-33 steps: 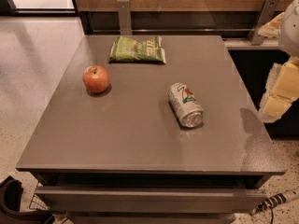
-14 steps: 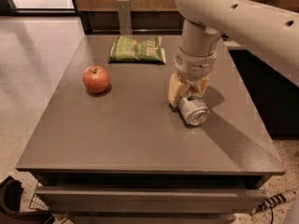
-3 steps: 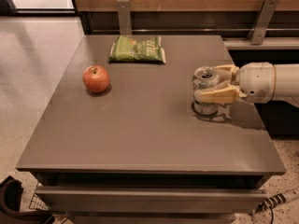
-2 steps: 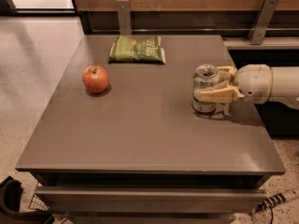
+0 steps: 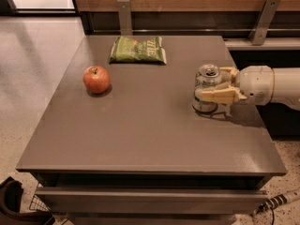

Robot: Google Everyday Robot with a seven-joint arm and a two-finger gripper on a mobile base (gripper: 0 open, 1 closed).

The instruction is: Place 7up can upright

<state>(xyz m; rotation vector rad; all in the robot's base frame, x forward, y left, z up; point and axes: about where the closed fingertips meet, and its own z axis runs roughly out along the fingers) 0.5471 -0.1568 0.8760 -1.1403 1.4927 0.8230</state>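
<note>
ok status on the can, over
Gripper at right edge of table, opening at can. Can upright, base on table. Nothing blocking; apple and chip bag far off.

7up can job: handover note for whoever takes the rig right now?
Gripper: reaches in from the right, opening at the 7up can at about mid-height.
7up can: upright, top end up, near the right edge of the table; its base looks to be resting on the surface.
Done: the can is standing upright.
Left: finish opening the gripper and back off to the right without tipping the can.
Also there: apple on the left and green chip bag at the back, both well apart from the can.
</note>
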